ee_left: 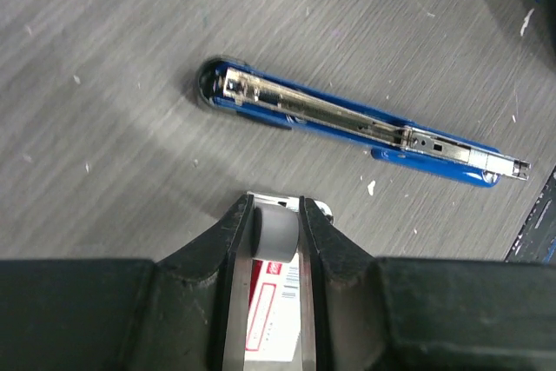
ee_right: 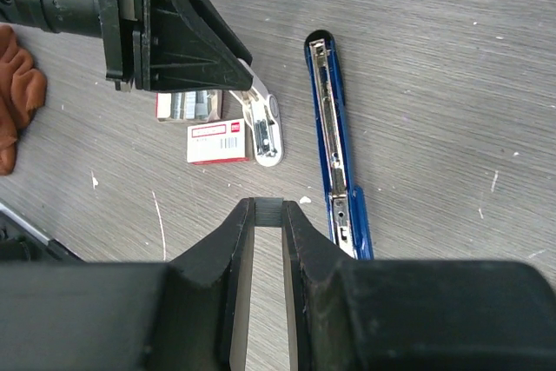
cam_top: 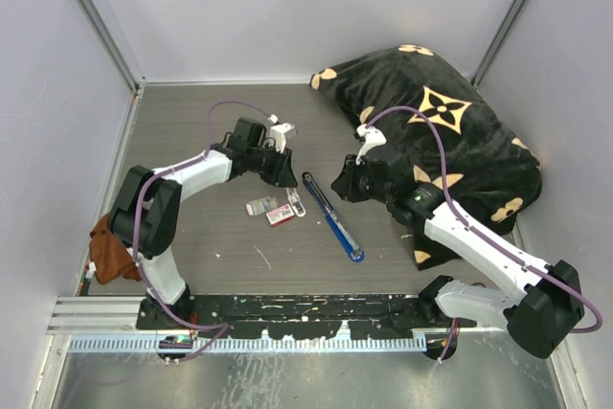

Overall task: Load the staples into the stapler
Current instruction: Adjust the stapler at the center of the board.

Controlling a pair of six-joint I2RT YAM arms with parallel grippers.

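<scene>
Hovering over the red-and-white box (cam_top: 280, 216), left tool (cam_top: 283, 175) is closed on a small white object; staples (ee_right: 192, 105) lie just left of the box. Stapler (cam_top: 332, 216) lies open mid-table. Right tool (cam_top: 342, 182) closed on a small grey strip of staples.

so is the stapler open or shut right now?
Open. The stapler lies flat on the table, unfolded into one long line, its silver inner channel exposed and facing up. Whether staples are loaded: cannot tell.
</scene>
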